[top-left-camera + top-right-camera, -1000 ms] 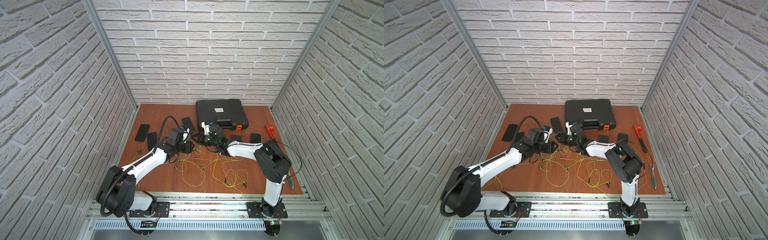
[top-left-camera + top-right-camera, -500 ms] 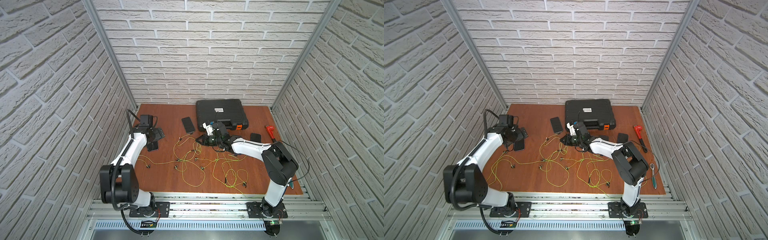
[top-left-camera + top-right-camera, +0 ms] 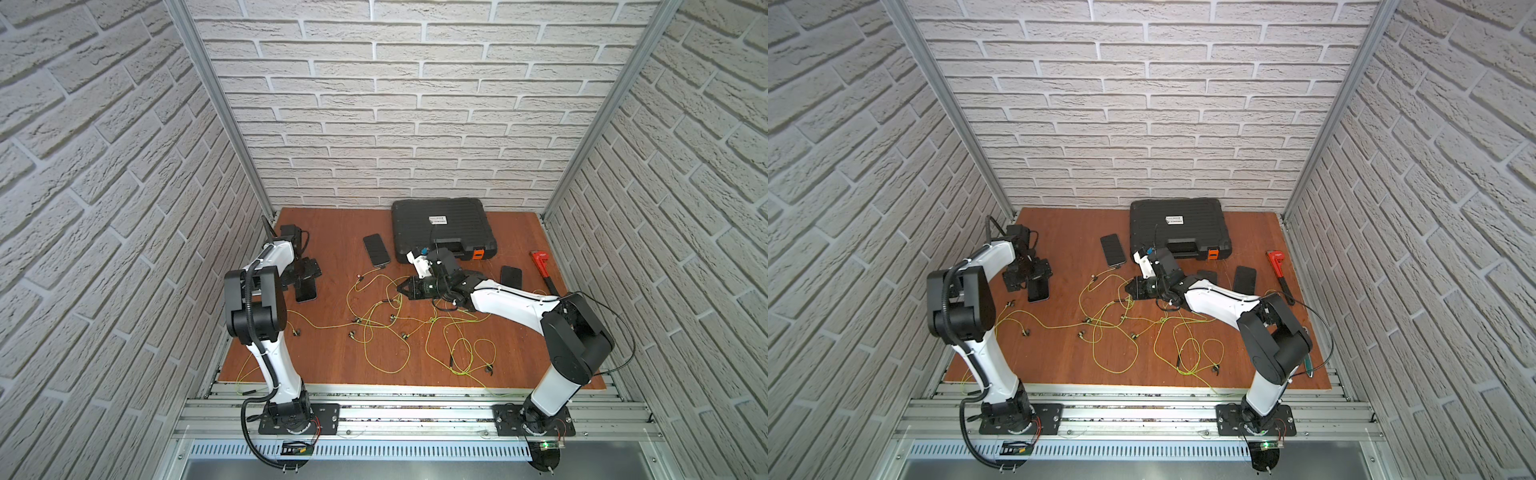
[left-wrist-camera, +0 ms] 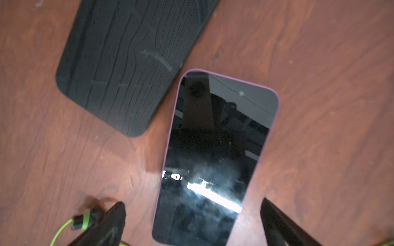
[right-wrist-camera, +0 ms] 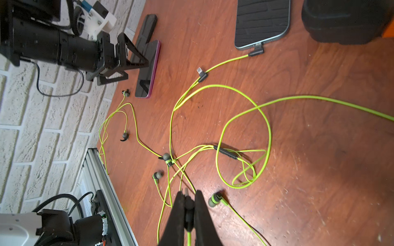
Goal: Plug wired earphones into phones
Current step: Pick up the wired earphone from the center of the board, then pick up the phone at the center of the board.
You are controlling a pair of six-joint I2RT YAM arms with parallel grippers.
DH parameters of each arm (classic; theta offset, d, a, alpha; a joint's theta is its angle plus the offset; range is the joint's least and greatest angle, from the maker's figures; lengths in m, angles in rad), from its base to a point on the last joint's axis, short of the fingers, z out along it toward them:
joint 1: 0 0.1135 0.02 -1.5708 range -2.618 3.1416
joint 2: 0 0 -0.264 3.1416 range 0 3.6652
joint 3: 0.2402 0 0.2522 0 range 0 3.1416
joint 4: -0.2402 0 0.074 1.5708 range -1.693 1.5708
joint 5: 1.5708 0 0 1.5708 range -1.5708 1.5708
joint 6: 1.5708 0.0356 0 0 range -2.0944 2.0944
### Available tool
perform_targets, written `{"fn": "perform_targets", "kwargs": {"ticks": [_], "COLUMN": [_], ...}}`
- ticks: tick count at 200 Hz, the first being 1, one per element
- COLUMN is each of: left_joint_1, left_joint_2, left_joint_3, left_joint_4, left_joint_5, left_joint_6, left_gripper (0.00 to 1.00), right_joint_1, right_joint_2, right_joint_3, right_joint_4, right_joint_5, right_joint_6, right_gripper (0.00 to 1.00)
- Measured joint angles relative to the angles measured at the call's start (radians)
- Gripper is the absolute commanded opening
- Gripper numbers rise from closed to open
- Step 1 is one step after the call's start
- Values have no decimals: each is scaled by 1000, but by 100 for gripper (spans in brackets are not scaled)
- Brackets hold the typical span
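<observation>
While blue-edged phone (image 5: 262, 23) looks plugged, right end effector (image 5: 189, 194) pinches a plug (image 5: 189, 205); left end effector (image 4: 193, 202) spread above unplugged pink-edged phone (image 4: 213, 149).

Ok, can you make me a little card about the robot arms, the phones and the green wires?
left end effector: open, over the pink-edged phone
right end effector: shut on a dark plug of a green earphone cable
blue-edged phone: beside the black case, inserted plug in its end
loose plug: lying on the table, in no phone
textured black phone: flat beside the pink-edged phone
red wrench: on the table, near its edge on the robot's right
</observation>
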Motion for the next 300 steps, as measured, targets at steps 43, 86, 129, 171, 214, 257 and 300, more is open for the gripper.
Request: {"fn": "perform_targets", "kwargs": {"ticks": [43, 86, 129, 171, 214, 257, 300], "left_joint_1": [5, 0, -17, -27, -42, -80, -52], "left_joint_2": [73, 126, 165, 181, 176, 139, 134], "left_joint_3": [59, 113, 176, 198, 185, 128, 119], "left_joint_4": [-19, -57, -96, -119, -123, -123, -151], "left_joint_5": [9, 27, 23, 50, 92, 78, 78], "left_joint_6": [63, 133, 228, 334, 375, 373, 379], "left_gripper": [98, 98, 92, 87, 88, 90, 84], "right_joint_1": [0, 0, 1, 1, 1, 1, 1], "right_joint_2": [-8, -11, -11, -11, -11, -11, -11], "right_joint_3": [-9, -9, -9, -9, -9, -9, -11], "right_joint_4": [-2, -1, 0, 0, 0, 0, 2], "right_joint_5": [15, 23, 27, 34, 38, 42, 48], "right_joint_6": [-6, -6, -5, -5, -4, 2, 2], "right_gripper": [6, 6, 6, 6, 6, 6, 6]}}
